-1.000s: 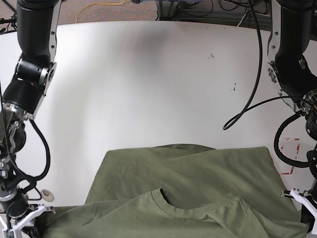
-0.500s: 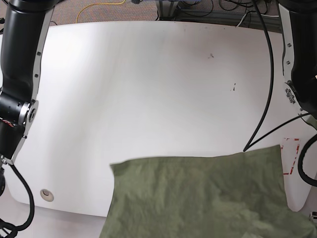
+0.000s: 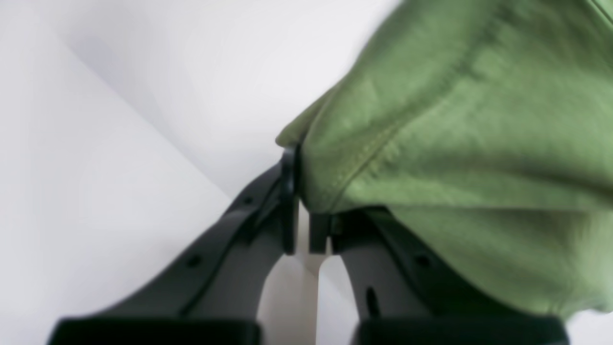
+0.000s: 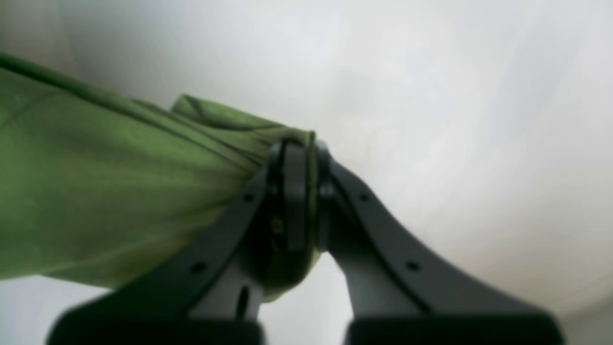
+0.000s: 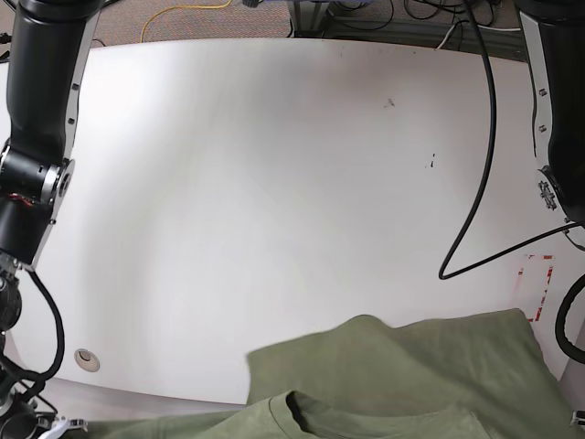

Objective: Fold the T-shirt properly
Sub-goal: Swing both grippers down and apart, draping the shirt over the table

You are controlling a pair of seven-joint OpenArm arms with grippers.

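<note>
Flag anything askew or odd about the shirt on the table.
The T-shirt sits bunched at the table's near edge, its far hem crooked and humped, not flat. Both the left gripper and right gripper pinch its fabric. No damage visible.

This looks like a robotics lab or test bench rather than a home. A broad white table (image 5: pixel 274 183) fills most of the base view, scuffed with small dark marks right of centre and marked with red tape (image 5: pixel 535 288) at the right edge. Past its far edge, along the top of the frame, lies grey carpet with a loose yellow cable (image 5: pixel 183 14) and a tangle of black cables (image 5: pixel 402 14) around metal framing. Black robot arms stand at the left and right edges, and a thick black cable (image 5: pixel 480 155) hangs over the tabletop at the right.
</note>
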